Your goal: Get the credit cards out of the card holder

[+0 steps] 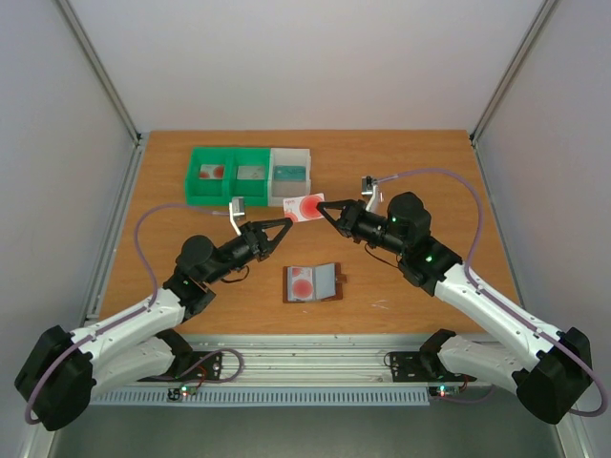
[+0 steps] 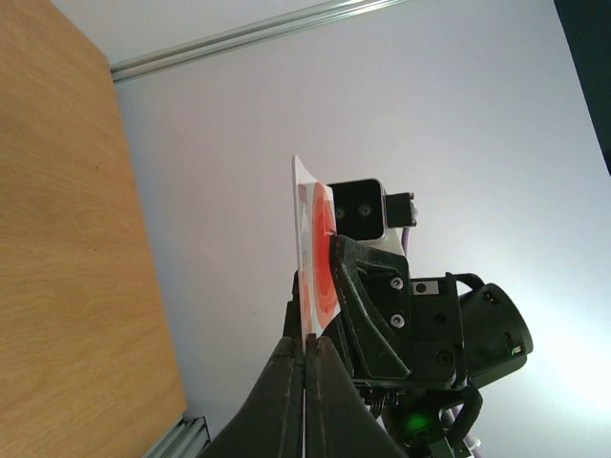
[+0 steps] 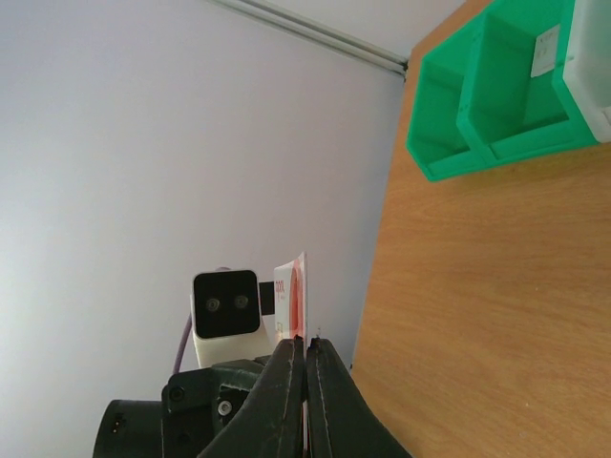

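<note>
Left wrist: card (image 2: 313,260) nearly edge-on

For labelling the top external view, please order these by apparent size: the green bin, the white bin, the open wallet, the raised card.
1. The green bin, largest.
2. The white bin and the open brown wallet look alike; I cannot rank them.
3. The red-and-white card, smallest, although raised nearer the camera.

Left arm (image 1: 124,329), right arm (image 1: 496,310): white shells, black joints.
Left gripper (image 1: 284,223), right gripper (image 1: 323,209) black, silver screws (image 2: 396,283); lilac cables (image 1: 141,239); white box cameras (image 2: 361,210) at wrists; green light (image 1: 428,258).
</note>
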Available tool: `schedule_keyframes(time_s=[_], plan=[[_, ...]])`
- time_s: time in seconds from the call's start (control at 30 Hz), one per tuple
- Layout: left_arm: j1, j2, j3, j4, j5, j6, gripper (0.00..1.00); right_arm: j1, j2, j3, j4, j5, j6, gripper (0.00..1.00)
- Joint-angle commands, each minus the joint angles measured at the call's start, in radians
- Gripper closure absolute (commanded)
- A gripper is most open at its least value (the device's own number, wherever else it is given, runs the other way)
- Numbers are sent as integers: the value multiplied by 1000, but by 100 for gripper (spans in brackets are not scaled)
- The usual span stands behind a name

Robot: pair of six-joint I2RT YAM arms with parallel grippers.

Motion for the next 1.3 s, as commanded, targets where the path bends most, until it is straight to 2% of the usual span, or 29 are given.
schedule_keyframes(time_s=[0.0,0.13,0.33,0.43,0.6,0.63,0.93,1.1,1.27], plan=[[-3,-4,-5,73,-22,25,100,1,9,-5,8,1,5,99],[-4,-7,-3,51,-23,43,100,1,6,-7,-2,-1,3,96],[3,-23,4,6,-15,76,100,1,-11,-8,-60,11,-29,75],[10,-46,28,-92,-4,121,100,0,-30,-8,-90,-3,-80,53],[29,-101,72,-274,-12,210,100,0,-90,9,-269,17,-213,8],[36,-108,81,-308,-15,223,100,0,-95,9,-287,20,-243,2],[150,-123,173,-560,31,362,100,0,-142,12,-467,43,-402,2],[234,-71,271,-707,84,457,100,0,-171,38,-569,94,-472,1],[350,10,364,-840,188,520,99,0,-205,44,-602,105,-507,2]])
